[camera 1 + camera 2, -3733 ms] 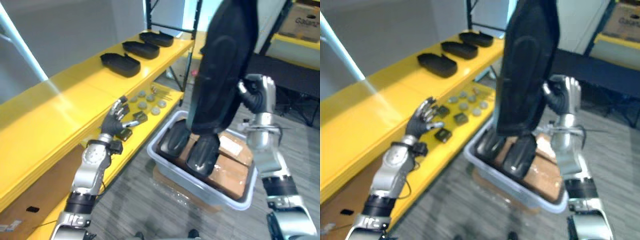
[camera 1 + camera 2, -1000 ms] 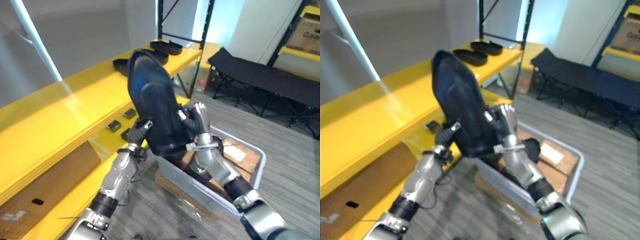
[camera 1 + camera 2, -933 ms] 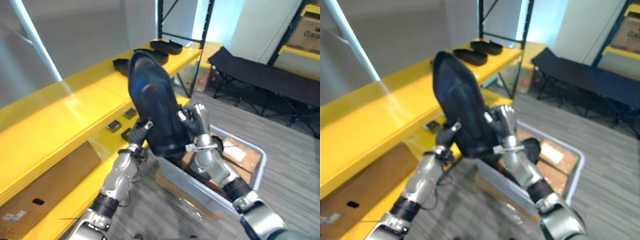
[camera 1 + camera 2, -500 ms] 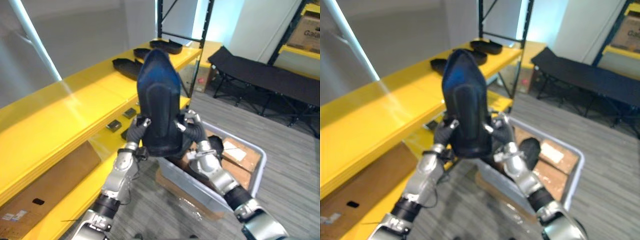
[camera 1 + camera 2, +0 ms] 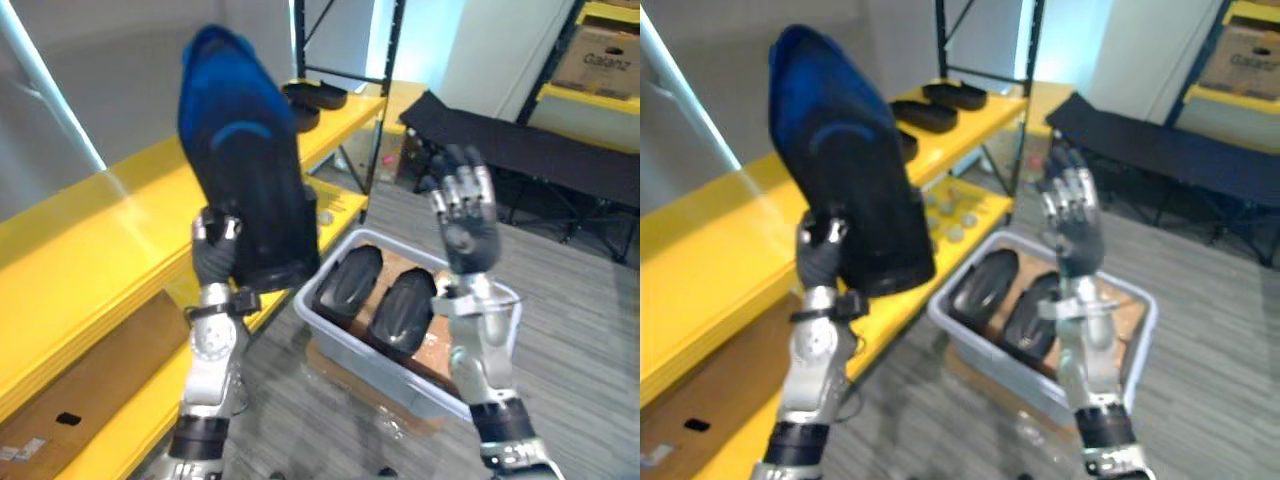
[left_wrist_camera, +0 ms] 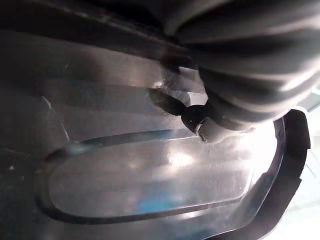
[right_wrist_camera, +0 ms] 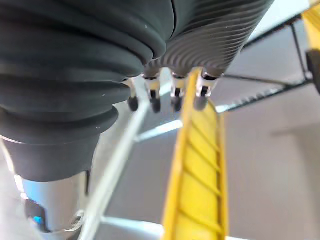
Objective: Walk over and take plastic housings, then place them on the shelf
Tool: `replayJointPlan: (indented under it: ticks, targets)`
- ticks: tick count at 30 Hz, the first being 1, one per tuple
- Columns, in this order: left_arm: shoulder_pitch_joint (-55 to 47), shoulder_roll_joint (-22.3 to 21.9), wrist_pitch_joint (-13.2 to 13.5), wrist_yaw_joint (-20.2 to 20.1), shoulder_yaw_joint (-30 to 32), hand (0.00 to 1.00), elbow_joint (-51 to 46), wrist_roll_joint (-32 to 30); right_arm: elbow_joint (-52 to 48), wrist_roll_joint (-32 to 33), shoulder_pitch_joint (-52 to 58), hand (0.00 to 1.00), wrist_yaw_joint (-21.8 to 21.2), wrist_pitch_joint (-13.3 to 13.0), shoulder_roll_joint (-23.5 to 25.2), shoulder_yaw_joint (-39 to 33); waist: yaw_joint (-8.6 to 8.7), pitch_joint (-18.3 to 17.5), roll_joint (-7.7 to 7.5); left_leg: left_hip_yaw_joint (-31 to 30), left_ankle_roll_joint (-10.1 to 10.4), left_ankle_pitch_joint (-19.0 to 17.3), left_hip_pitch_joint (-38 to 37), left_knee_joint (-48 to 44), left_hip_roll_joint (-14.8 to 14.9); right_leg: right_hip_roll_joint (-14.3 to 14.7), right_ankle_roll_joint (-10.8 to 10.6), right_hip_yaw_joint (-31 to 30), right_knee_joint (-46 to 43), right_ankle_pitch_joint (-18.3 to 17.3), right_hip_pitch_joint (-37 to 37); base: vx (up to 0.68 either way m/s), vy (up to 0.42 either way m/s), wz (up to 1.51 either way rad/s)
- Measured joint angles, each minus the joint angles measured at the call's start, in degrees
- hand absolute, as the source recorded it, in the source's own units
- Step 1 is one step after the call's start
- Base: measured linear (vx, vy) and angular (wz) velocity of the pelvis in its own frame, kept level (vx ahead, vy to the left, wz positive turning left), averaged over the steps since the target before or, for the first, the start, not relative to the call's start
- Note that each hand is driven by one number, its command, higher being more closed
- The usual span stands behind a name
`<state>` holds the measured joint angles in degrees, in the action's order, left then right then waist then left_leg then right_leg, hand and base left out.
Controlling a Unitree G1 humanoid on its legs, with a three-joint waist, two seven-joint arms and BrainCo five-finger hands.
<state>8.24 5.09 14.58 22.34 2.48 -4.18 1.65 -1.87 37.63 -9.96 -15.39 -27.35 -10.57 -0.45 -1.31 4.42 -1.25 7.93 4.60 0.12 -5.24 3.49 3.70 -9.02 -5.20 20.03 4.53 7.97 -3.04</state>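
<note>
While the left hand (image 5: 212,258) clasps a tall black plastic housing (image 5: 245,170), upper left, the right hand (image 5: 468,240) spreads its fingers.

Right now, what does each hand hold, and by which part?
The left hand grips the black plastic housing by its lower end; the right hand is open, empty.

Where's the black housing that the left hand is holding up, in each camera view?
Left eye view: held housing upper left, upright, its lower end in the left hand.
Right eye view: upper left again.
Left wrist view: its glossy black surface, close up past the hand.
Right wrist view: the open right hand, held apart.
Shared landmark: yellow shelf behind it.
</note>
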Motion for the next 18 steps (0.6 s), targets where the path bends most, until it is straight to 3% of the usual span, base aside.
replayJointPlan:
  ticks: [4, 6, 8, 12, 15, 18]
  targets:
    - [-0.6, -0.2, 0.3, 5.9, 3.1, 1.00, 0.9, -4.5, -0.1, 1.7, 4.7, 0.00, -1.0, 0.4, 1.3, -2.3, 0.92, -0.1, 0.16, 1.4, 0.4, -0.3, -0.8, 0.2, 0.2, 0.2, 0.0, -1.2, 0.0, 0.0, 0.1, 0.02, -0.007, -0.17]
    - [-0.7, -1.3, 0.3, 8.1, 4.0, 1.00, 1.5, -5.0, 0.2, 2.0, 8.4, 0.00, 0.6, 1.4, 3.0, -4.3, 1.48, -0.2, 0.24, 1.8, 0.4, -0.3, -0.7, 0.3, 0.2, 0.2, 0.0, -1.5, 0.0, 0.0, 0.3, 0.00, -0.002, -0.07]
    - [-1.7, -1.3, 0.4, 8.6, 4.2, 1.00, 2.2, -4.8, 0.9, 1.5, 11.4, 0.00, 3.0, 2.9, 4.5, -5.3, 2.03, -0.2, 0.35, 2.0, 0.4, -0.4, -0.8, 0.3, 0.2, 0.2, 0.0, -1.7, 0.0, 0.0, 0.4, -0.01, -0.003, -0.05]
    - [-6.3, -3.1, 0.4, 8.8, 4.7, 1.00, 3.6, -1.5, 12.5, -2.8, 15.2, 0.00, 10.5, 5.1, 6.4, -9.4, 2.08, -0.8, 1.28, 3.5, 0.1, -0.8, -1.2, 0.6, 0.2, 0.3, -0.1, -3.0, 0.0, 0.1, 0.5, -0.03, 0.003, -0.14]
    - [-9.8, -3.7, 1.0, 8.8, 7.1, 1.00, 3.6, -1.4, 14.7, -3.9, 17.1, 0.00, 10.7, 5.1, 6.5, -11.0, 2.11, -1.3, 2.17, 3.5, 0.1, -0.8, -1.4, 1.0, 0.2, 0.3, -0.1, -3.0, 0.0, 0.1, 0.5, 0.00, 0.001, -0.04]
    - [-11.9, -3.6, 3.4, 8.4, 12.0, 1.00, 2.5, 1.1, 15.1, -5.5, 16.6, 0.00, 10.7, 5.1, 6.4, -11.1, 1.53, -1.4, 2.28, 1.4, 0.3, -0.7, -0.4, 1.0, 0.1, 0.1, -0.2, -0.9, 0.0, -0.1, 0.2, -0.03, -0.015, 0.29]
